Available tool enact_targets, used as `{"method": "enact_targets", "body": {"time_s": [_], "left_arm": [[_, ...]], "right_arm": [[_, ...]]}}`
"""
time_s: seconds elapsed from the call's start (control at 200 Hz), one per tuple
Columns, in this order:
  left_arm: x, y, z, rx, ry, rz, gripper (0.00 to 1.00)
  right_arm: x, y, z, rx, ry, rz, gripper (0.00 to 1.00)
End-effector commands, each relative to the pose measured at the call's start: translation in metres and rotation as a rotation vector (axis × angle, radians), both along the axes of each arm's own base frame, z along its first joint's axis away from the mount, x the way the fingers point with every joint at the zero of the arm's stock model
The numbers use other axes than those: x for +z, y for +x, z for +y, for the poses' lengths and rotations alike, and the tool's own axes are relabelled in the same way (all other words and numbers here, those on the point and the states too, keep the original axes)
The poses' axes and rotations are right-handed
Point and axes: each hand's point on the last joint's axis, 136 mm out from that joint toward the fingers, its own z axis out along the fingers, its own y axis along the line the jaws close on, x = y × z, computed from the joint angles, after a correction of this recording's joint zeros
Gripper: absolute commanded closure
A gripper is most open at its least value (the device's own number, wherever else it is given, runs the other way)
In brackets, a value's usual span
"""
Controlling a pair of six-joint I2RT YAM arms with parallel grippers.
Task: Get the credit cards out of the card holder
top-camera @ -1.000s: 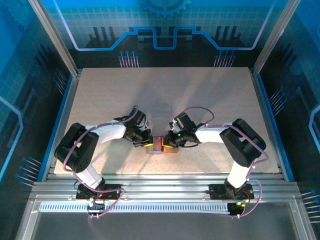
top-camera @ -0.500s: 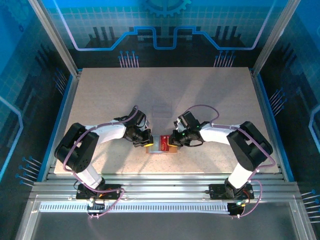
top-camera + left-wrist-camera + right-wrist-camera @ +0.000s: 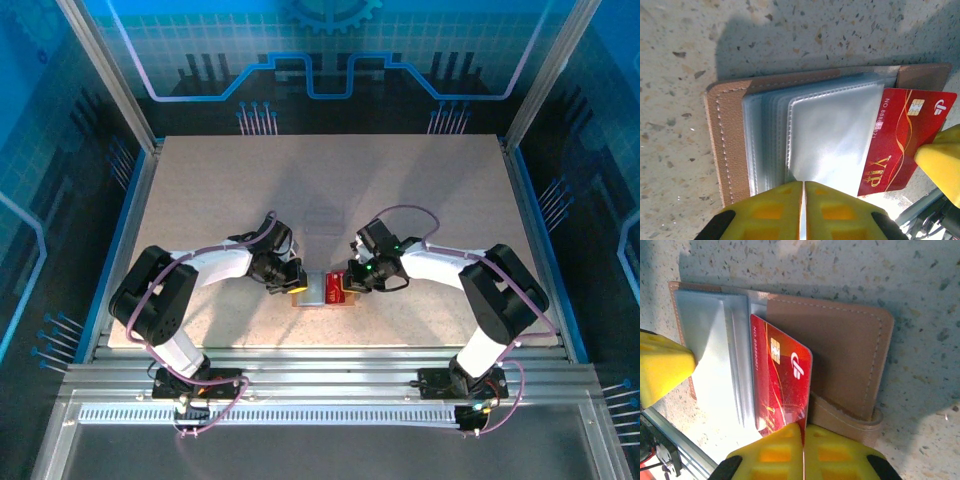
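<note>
Left claw (image 3: pixel 803 187) clamps the card holder (image 3: pixel 727 135); right claw (image 3: pixel 803 432), closed on the seemingly half-out red credit card (image 3: pixel 782 385), should draw it away from the left claw.

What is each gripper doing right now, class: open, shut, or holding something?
Left gripper: shut on the card holder, pinching its clear sleeves.
Right gripper: shut on the red card, which sticks partly out of the holder.

I am looking down on my two arms, both bending inward over the pale counter (image 3: pixel 330 180). The left tool (image 3: pixel 297 288) and right tool (image 3: pixel 349 288) are meeting the opposite ends of a brown card holder (image 3: pixel 315 289), with a red card (image 3: pixel 334 291) showing beside the right tool.
</note>
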Motion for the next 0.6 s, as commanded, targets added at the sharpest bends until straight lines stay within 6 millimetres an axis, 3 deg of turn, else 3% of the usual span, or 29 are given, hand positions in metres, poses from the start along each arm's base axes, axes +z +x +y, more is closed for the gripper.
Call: {"method": "enact_targets", "body": {"time_s": [0.0,0.15,0.2,0.3,0.595], "left_arm": [[-0.006,-0.010,0.008,-0.006,0.050,0.029,0.89],[-0.006,-0.010,0.007,-0.005,0.048,0.029,0.89],[-0.005,-0.010,0.007,-0.004,0.045,0.029,0.89],[-0.002,-0.009,0.003,0.001,0.025,0.028,0.83],[0.018,-0.002,-0.006,0.014,-0.041,0.001,0.80]], "right_arm": [[0.000,0.000,-0.011,-0.004,-0.046,0.004,0.93],[-0.001,-0.001,-0.013,-0.003,-0.056,0.009,0.94],[0.008,0.007,-0.006,-0.004,-0.035,-0.016,0.94],[0.012,0.008,-0.001,-0.005,0.005,-0.020,0.93],[0.019,0.010,0.010,-0.017,0.069,-0.018,0.88]]}}
